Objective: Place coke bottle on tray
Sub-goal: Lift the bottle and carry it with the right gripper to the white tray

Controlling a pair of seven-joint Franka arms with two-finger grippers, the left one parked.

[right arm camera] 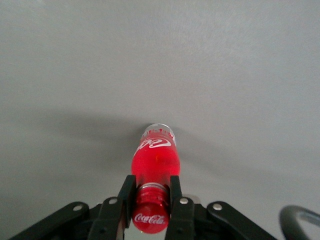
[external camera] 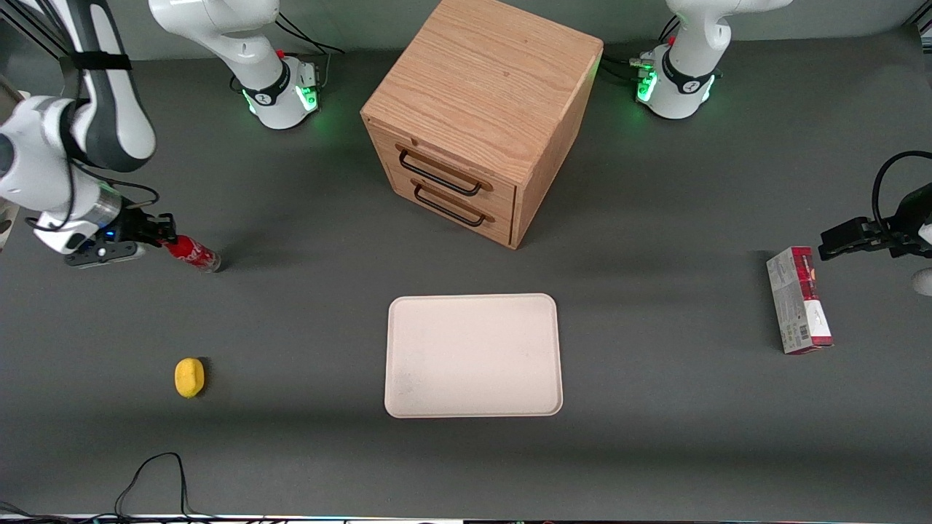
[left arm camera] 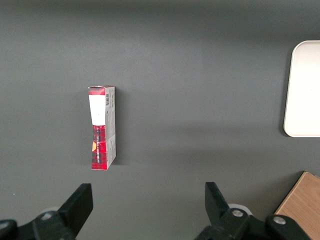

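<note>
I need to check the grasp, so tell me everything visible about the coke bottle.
The coke bottle is small, slim, translucent red plastic by its look, with a red cap bearing white script, a white logo on the body and a clear base. It is tilted, base toward the grey table. The pincer is shut on its neck and cap, at the working arm's end, away from the tray.

White-grey arm (external camera: 73,138), black gripper (right arm camera: 150,197)

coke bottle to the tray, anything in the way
Nothing visible. The gripper is shut on the coke bottle at its cap end, toward the working arm's end of the table. Only bare table lies between it and the tray; the lemon and drawer cabinet sit off that path.
</note>
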